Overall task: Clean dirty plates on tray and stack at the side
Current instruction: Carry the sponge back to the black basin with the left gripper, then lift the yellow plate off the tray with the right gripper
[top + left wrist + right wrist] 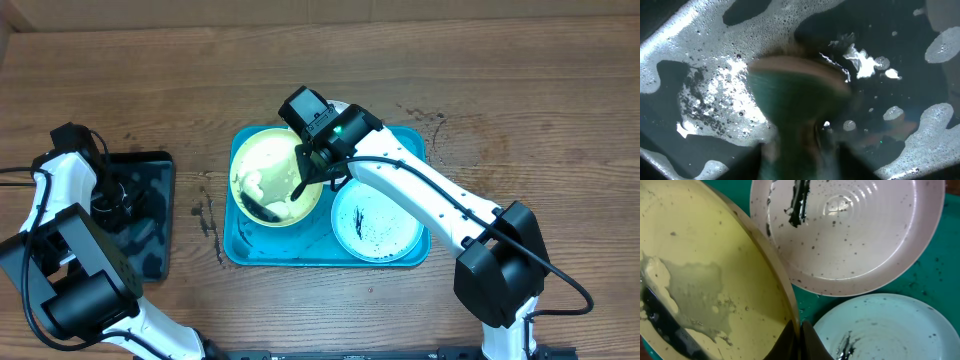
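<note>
My left gripper (112,198) was too small and dark over the black tray (150,240) for me to tell how its jaws stood. In my left wrist view a green and brown thing (795,110) was only a blur. My right arm (420,190) hid most of the far plate (342,105). In my right wrist view the yellow plate (705,270) ran off the left and bottom edges. The upper white plate (850,240) was cut by the top, the lower white plate (890,325) by the bottom. Only the tips of my right gripper (799,335) showed.
</note>
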